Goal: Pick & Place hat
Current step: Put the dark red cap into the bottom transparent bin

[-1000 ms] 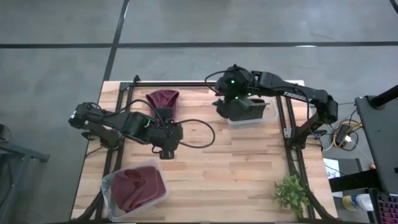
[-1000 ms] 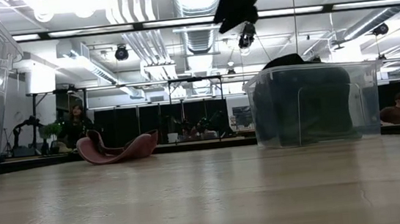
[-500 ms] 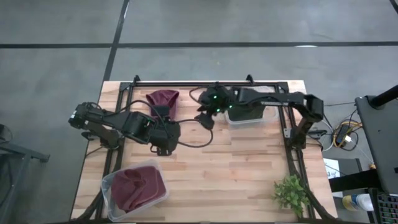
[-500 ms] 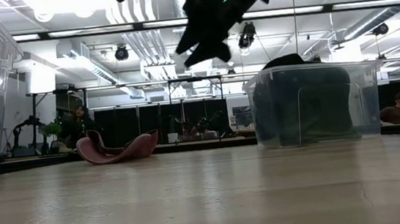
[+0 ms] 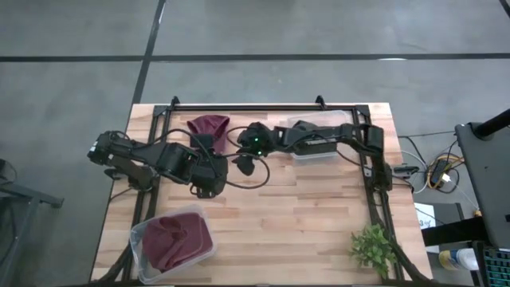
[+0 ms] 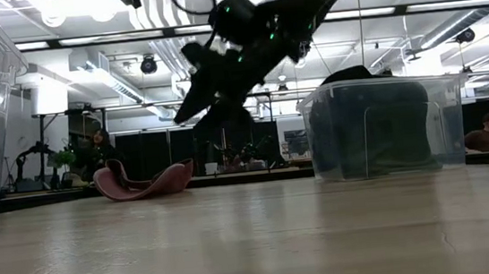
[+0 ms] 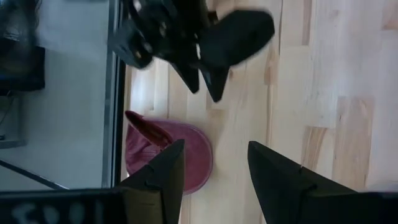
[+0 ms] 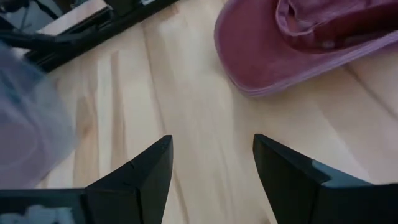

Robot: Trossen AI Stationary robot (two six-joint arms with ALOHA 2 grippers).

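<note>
A maroon hat (image 5: 209,127) lies on the table near its far edge, left of the middle, brim down on the wood; it also shows in the right wrist view (image 8: 298,43), the left wrist view (image 7: 168,158) and the low view (image 6: 145,182). My right gripper (image 5: 241,165) is open and empty, above the table just right of the hat and slanting toward it; the low view (image 6: 199,113) shows it clear of the table. My left gripper (image 5: 207,187) is open and empty, on the near side of the hat, with its fingers (image 7: 168,180) pointing down toward the bare wood beside it.
A clear bin (image 5: 320,141) with a dark hat in it stands at the far right. A second clear bin (image 5: 171,239) with maroon hats stands at the near left. A small green plant (image 5: 373,249) is at the near right corner. Bare wood lies in the middle.
My right gripper has swung from above the bin with the dark hat toward the table's left, to a place beside the maroon hat, and has come lower and tipped toward it. It stays open. The hat has not moved.
</note>
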